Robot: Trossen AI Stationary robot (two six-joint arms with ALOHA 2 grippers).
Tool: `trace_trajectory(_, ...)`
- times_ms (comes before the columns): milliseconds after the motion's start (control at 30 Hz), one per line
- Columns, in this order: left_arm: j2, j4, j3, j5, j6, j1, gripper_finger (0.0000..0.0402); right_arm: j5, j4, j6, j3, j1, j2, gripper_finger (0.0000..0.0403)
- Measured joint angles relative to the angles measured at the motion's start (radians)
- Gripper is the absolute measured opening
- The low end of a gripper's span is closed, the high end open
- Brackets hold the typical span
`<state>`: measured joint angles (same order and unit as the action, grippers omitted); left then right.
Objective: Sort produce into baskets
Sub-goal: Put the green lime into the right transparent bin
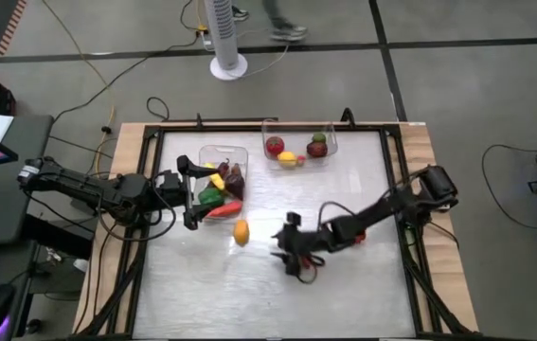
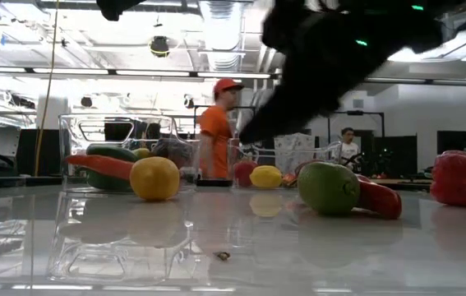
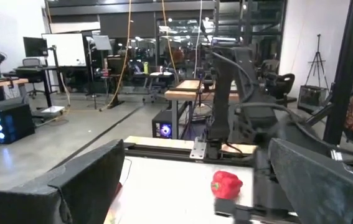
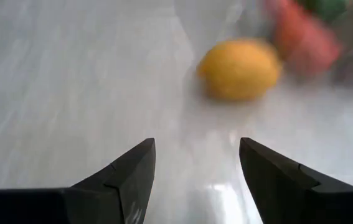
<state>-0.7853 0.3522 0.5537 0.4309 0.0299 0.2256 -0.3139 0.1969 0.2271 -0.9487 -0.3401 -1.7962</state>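
Produce on the table: one orange-yellow round piece [image 1: 241, 232] lies loose on the white table [image 1: 344, 294], just off the near corner of the left basket; in the right wrist view the same piece [image 4: 241, 69] sits ahead of the open fingers, apart from them; in the low view it [image 2: 154, 178] stands in front of that basket
Left basket [image 1: 222, 180]: clear bin near the table's left side; holds a green piece [image 1: 210, 198], a yellow piece [image 1: 217, 180], a dark purple piece [image 1: 235, 181]; a long red-orange piece [image 1: 223, 211] lies at its near edge, whether inside or across the rim I cannot tell
Right basket [image 1: 299, 142]: clear bin at the far edge; holds a red round piece [image 1: 275, 146], a yellow piece [image 1: 289, 158], a red piece with a green top [image 1: 317, 147]
Left gripper [image 1: 190, 193]: at the left basket's left side; fingers spread wide, nothing between them; the left wrist view shows both fingers [image 3: 83, 180] far apart, with a red pepper [image 3: 226, 184] on the table beyond them
Right gripper [image 1: 290, 248]: low over the middle of the table, to the right of the loose orange-yellow piece and clear of it; fingers [image 4: 132, 169] parted, holding nothing
Low view, near the camera: a green round piece [image 2: 329, 187] touching a long red piece [image 2: 378, 198]; a red pepper [image 2: 464, 178] at the right edge
Room: a person in an orange shirt [image 2: 215, 136] stands beyond the table; a white fan base [image 1: 228, 64] on the floor past the far edge
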Motion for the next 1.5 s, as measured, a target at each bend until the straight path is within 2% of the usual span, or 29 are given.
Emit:
trace_trajectory(133,0.000,0.001,0.000,0.002,0.000,0.000,0.0387,-0.062,0.027,0.010,0.033,-0.085,-0.010,0.0259)
trace_trajectory(267,0.000,-0.001,0.000,0.002,-0.001,-0.001,0.0387,-0.160,0.025,0.012,0.040,-0.123,-0.019,0.0260)
trace_trajectory(433,0.000,-0.011,0.000,0.002,-0.008,-0.001,0.0387,-0.164,0.028,0.028,0.037,-0.122,-0.047,0.0261)
trace_trajectory(767,0.000,-0.022,0.000,0.002,-0.009,-0.001,0.0387,-0.183,0.063,0.049,0.036,-0.127,-0.184,0.0256)
trace_trajectory(867,0.000,-0.022,0.000,0.002,-0.009,-0.001,0.0387,-0.200,0.062,0.049,0.036,-0.128,-0.187,0.0237)
trace_trajectory(1033,0.000,-0.022,0.000,0.003,-0.009,-0.001,0.0387,-0.207,0.060,0.024,0.036,-0.133,-0.184,0.0169)
trace_trajectory(1167,0.000,-0.022,0.000,0.002,-0.008,-0.001,0.0387,-0.211,0.062,-0.004,0.037,-0.129,-0.185,0.0167)
trace_trajectory(1300,0.000,-0.022,0.000,0.003,-0.005,-0.001,0.0387,-0.230,0.055,-0.104,0.042,-0.111,-0.146,0.0166)
trace_trajectory(1500,0.000,-0.022,0.000,0.002,-0.008,-0.001,0.0387,-0.351,-0.007,-0.218,0.041,-0.061,0.026,0.0178)
